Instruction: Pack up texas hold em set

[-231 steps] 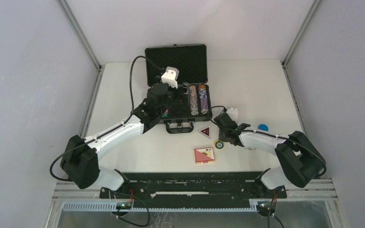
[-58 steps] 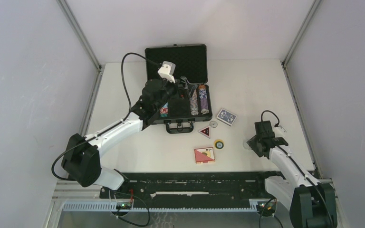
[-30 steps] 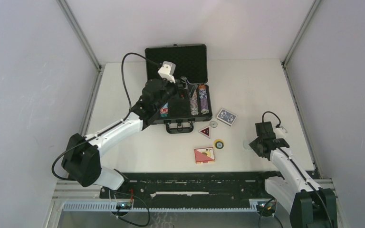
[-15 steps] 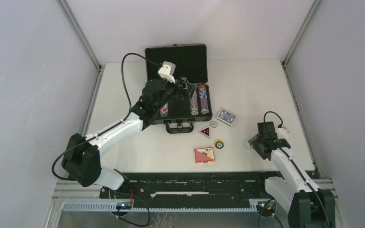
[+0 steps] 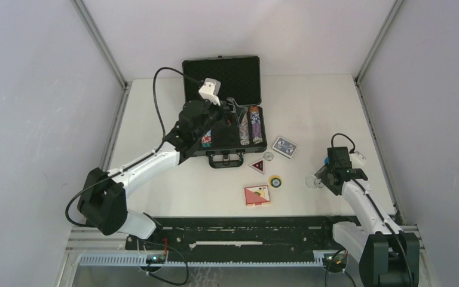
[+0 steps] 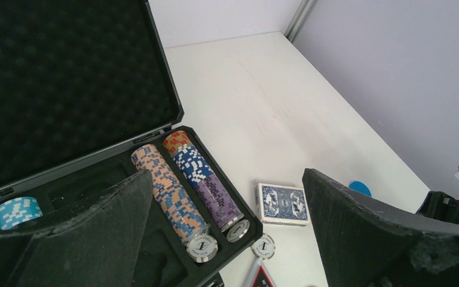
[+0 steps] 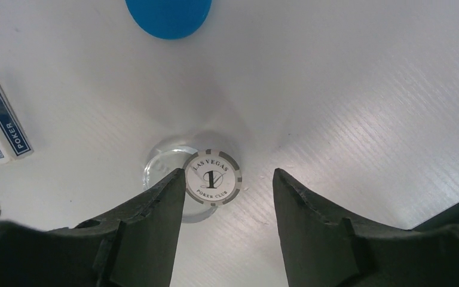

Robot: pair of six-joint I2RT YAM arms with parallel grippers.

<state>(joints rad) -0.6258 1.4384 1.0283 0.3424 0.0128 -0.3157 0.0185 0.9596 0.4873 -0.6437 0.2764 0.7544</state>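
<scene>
At the far middle of the desk (image 5: 311, 107), the open black briefcase (image 5: 242, 78) is lying with rows of poker chips (image 5: 249, 124) in its right-hand slots, and the left fingers (image 6: 358, 227) are hovering over it, spread wide and empty. In front of the case the red card deck (image 5: 257, 195) is resting on the desk, with the blue card deck (image 5: 285, 146) just right of the case. Towards the right edge, the right fingers (image 7: 143, 233) are standing parted around a grey chip (image 7: 213, 177) that is lying flat between them, unclamped.

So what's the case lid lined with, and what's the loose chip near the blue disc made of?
The lid lining looks like matte black foam: evenly dimpled surface. The chip seems hard plastic or clay composite, I cannot tell which: smooth printed face, grey-and-white edge blocks.
</scene>
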